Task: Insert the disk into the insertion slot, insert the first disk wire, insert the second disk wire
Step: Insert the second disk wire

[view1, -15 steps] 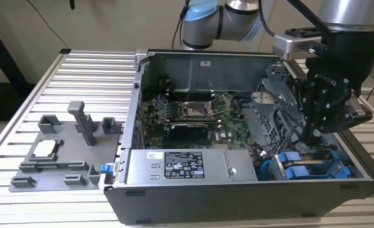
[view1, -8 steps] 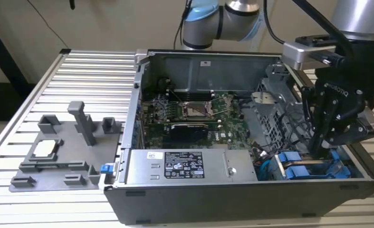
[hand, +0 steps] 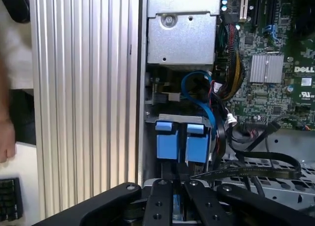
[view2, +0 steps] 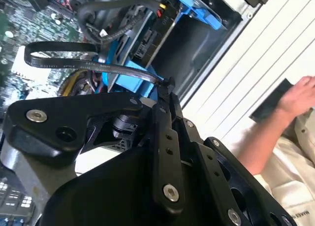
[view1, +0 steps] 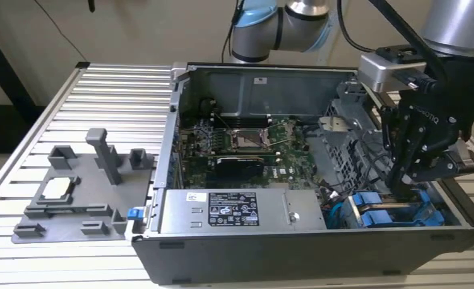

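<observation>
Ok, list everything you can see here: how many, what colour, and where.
ribbed table: one, silver, bearing everything.
computer case: one, dark grey, open on the table.
fixture plate: one, grey, on the table at the exterior view's left.
power-supply box: one, silver, along the case's near wall.
motherboard: one, green, middle of the case.
blue-framed disks: two, side by side in the case's corner, exterior view's right.
flat data cable: one, black, looping above the disks.
person's hand: one, past the table's edge.
robot arm: one, silver and pale blue, behind the case.
gripper: one, black, shut on the cable's end.
</observation>
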`<state>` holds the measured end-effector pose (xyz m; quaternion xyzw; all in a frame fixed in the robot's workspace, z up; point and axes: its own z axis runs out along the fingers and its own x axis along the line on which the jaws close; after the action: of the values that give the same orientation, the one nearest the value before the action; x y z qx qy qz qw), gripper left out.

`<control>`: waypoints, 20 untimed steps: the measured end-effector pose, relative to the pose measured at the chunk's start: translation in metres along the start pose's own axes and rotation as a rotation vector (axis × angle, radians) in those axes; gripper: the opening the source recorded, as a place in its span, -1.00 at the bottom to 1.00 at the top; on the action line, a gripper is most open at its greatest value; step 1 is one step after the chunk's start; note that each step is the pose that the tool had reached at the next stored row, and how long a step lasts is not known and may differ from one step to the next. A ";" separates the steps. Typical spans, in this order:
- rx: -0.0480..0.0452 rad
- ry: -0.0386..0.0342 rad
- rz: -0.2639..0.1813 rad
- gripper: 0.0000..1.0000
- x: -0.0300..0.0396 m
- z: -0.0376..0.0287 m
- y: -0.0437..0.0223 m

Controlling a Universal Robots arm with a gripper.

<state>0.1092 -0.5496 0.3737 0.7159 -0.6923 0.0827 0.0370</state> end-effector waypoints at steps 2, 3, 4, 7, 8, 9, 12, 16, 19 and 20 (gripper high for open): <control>0.0010 -0.0357 0.002 -0.69 0.0006 0.0002 0.0000; 0.0015 -0.0537 0.004 -0.69 0.0009 0.0002 0.0000; 0.0020 -0.0724 0.005 -0.69 0.0013 0.0004 0.0000; 0.0035 -0.1265 0.008 -0.69 0.0026 0.0007 -0.0001; 0.0040 -0.1446 0.010 -0.69 0.0030 0.0008 -0.0001; 0.0045 -0.1626 0.011 -0.69 0.0035 0.0010 -0.0002; 0.0021 -0.1959 0.013 -0.69 0.0063 0.0016 -0.0018; -0.0307 -0.1970 0.011 -0.69 0.0087 0.0025 -0.0095; -0.0544 -0.1977 0.009 -0.69 0.0101 0.0031 -0.0163; -0.0619 -0.1980 0.008 -0.69 0.0108 0.0035 -0.0186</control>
<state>0.1283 -0.5601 0.3733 0.7162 -0.6978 -0.0097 -0.0099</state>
